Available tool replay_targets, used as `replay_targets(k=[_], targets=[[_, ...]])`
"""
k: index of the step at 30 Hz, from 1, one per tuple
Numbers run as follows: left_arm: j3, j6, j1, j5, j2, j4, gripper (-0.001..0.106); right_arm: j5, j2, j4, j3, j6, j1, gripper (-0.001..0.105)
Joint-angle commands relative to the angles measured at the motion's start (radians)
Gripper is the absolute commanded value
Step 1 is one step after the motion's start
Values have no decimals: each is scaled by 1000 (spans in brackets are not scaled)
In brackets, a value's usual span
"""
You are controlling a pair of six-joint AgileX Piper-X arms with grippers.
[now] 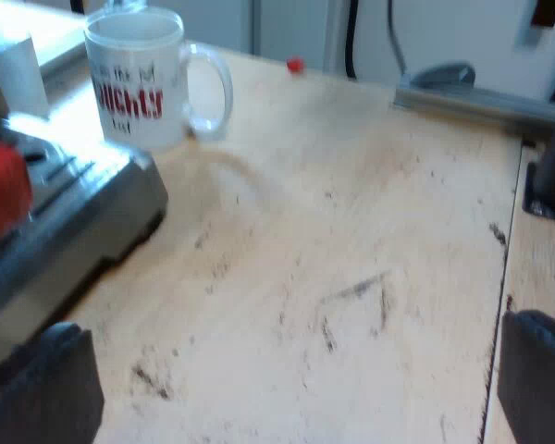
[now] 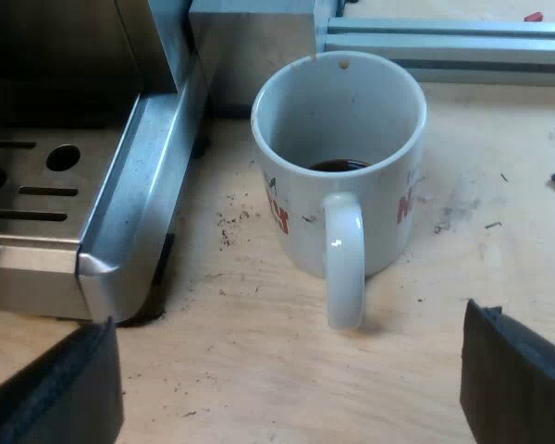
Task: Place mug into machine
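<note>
A white mug [image 2: 338, 166] with red lettering stands upright on the wooden table, close beside the espresso machine's metal drip tray [image 2: 74, 203]. Its handle points toward my right gripper [image 2: 287, 398], and a little dark residue lies at its bottom. My right gripper is open just short of the handle, its fingers [image 2: 60, 393] spread wider than the mug and touching nothing. My left gripper [image 1: 291, 398] is open over bare table, well away from the mug [image 1: 139, 79]. The red end of the holder's handle [image 1: 0, 199] shows at the machine's front [image 1: 74, 222].
An aluminium rail [image 2: 444, 42] runs across the table beyond the mug, also seen from the left arm [image 1: 472, 97]. A small red piece [image 1: 295, 65] lies near it. A black base [image 1: 550, 166] stands at the table's seam. Dark specks dot the wood.
</note>
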Motion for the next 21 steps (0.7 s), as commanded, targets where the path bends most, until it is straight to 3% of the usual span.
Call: replay_targets(k=[1, 5, 9, 16, 21], targets=[[-4, 1, -6, 15, -4, -21, 89, -7, -1, -77, 41, -13, -1, 75], [-4, 1, -6, 15, -4, -21, 89, 4, 3, -280, 179, -23, -1, 75], [-4, 1, -6, 15, -4, -21, 89, 4, 55, -384, 238, -27, -1, 75], [-4, 1, -6, 15, -4, -21, 89, 4, 213, -591, 271, -27, -1, 75], [-4, 1, -6, 15, -4, -21, 89, 6, 408, -781, 271, -27, -1, 70]])
